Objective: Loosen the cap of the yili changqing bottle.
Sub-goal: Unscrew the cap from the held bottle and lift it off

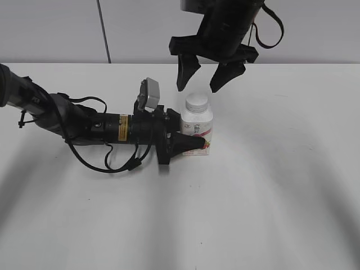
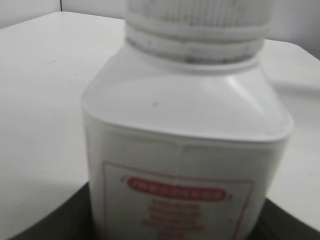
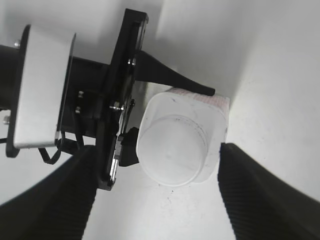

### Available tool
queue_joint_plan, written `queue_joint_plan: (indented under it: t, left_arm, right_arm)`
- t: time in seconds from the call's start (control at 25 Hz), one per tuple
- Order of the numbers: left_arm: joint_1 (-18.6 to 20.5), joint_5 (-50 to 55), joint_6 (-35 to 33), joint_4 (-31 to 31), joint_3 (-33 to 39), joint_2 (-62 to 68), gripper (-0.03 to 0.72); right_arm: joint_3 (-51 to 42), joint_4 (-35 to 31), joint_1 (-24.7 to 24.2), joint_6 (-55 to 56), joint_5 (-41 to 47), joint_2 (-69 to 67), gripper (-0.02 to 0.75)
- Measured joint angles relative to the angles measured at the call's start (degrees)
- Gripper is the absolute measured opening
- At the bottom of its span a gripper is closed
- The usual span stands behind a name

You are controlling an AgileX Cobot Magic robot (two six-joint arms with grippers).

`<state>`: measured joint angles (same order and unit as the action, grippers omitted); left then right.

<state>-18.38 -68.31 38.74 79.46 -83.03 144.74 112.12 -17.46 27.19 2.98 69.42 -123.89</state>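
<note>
The yili changqing bottle (image 1: pixel 197 130) is held upright on the table (image 1: pixel 270 197), apparently clamped low by the left gripper (image 1: pixel 188 142), while the right gripper (image 1: pixel 203 79) is poised directly above the cap (image 1: pixel 197 103), fingers (image 1: pixel 185 73) spread apart.

left end effector (image 1: pixel 188 142): low, horizontal, clamped | right end effector (image 1: pixel 203 74): overhead, spread
</note>
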Motion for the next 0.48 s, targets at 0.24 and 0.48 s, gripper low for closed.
queue_joint_plan:
  t: [0.24, 0.48]
  left_arm:
    - [0.0, 0.0, 0.0, 0.0, 0.0, 0.0, 0.397]
    - [0.0, 0.0, 0.0, 0.0, 0.0, 0.0, 0.397]
  right_arm:
    - [0.0, 0.23, 0.0, 6.05, -0.05, -1.4, 0.583]
    - [0.0, 0.29, 0.0, 7.36, 0.01, -3.8, 0.584]
